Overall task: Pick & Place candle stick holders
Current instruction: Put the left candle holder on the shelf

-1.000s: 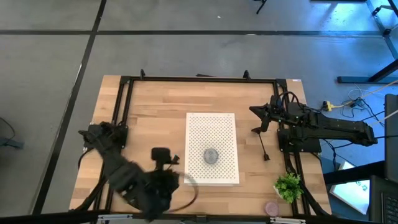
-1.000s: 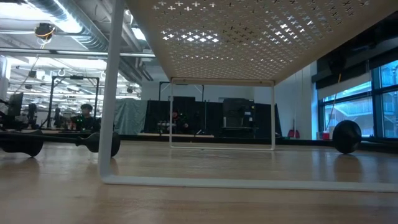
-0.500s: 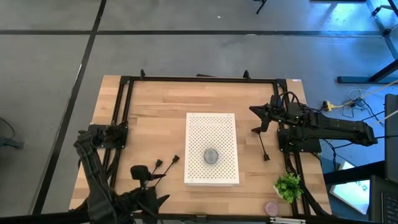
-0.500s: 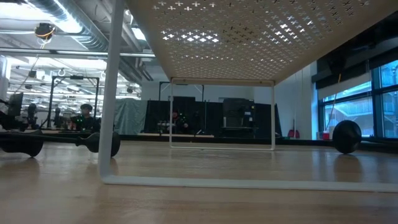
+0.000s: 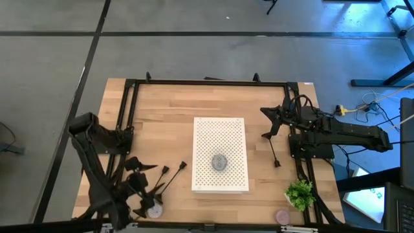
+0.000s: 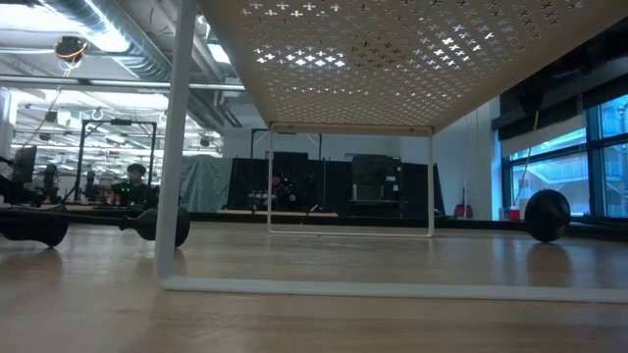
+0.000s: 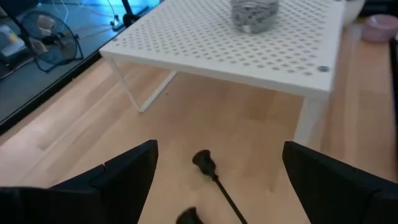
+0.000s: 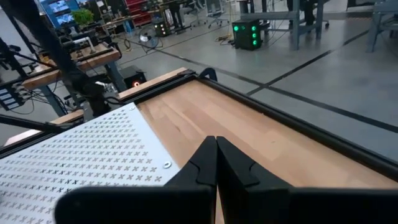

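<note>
- Presently: left gripper [image 5: 143,184], jaws wide, empty, over a lying candle stick holder [image 7: 214,177].
- Advice: straddle the stem squarely (thin, rolls easily).
- Right gripper [image 5: 270,124]: shut, idle.

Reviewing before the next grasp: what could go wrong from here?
1. The candle stick holders lie flat and close together; the open left gripper may nudge one while closing on another.
2. The white perforated rack stands right beside them, so a swing could clip its leg.

Even, bright overhead light, bluish glare at the far windows; near wrist-view foregrounds blur softly.
</note>
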Controlling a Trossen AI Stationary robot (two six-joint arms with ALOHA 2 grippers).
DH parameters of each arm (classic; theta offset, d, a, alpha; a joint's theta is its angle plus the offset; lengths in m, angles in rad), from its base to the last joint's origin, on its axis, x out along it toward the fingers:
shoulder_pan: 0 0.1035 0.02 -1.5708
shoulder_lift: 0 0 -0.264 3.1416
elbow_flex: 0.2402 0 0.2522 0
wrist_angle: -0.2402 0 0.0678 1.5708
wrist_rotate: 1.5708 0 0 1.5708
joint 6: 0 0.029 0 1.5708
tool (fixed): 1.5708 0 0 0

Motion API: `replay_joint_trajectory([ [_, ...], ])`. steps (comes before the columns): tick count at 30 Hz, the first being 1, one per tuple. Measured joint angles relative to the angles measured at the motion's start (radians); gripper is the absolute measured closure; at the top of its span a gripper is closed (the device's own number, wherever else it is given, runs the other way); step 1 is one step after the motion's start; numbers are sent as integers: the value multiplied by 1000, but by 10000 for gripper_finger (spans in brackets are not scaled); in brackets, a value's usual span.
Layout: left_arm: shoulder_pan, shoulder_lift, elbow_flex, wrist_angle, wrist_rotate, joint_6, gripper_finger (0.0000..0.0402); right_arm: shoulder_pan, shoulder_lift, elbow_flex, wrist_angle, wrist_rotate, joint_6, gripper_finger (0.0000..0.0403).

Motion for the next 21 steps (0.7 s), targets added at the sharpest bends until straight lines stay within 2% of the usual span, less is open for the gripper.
replay_joint_trajectory([
  [5,37,-114,-215,183,-66,44,59,-14,0,0,11,-6,0,402],
  [7,69,-162,-281,291,-97,130,59,-18,0,0,11,-8,0,402],
  [9,113,-209,-332,395,-85,262,59,-19,0,0,11,-7,0,402],
  [14,243,-321,-454,725,2,641,59,-19,0,0,11,-8,0,402],
  [18,354,-412,-559,1045,112,968,59,-19,0,0,12,-8,0,402],
  [21,434,-483,-644,1237,213,1145,59,-19,0,0,11,-8,0,402],
])
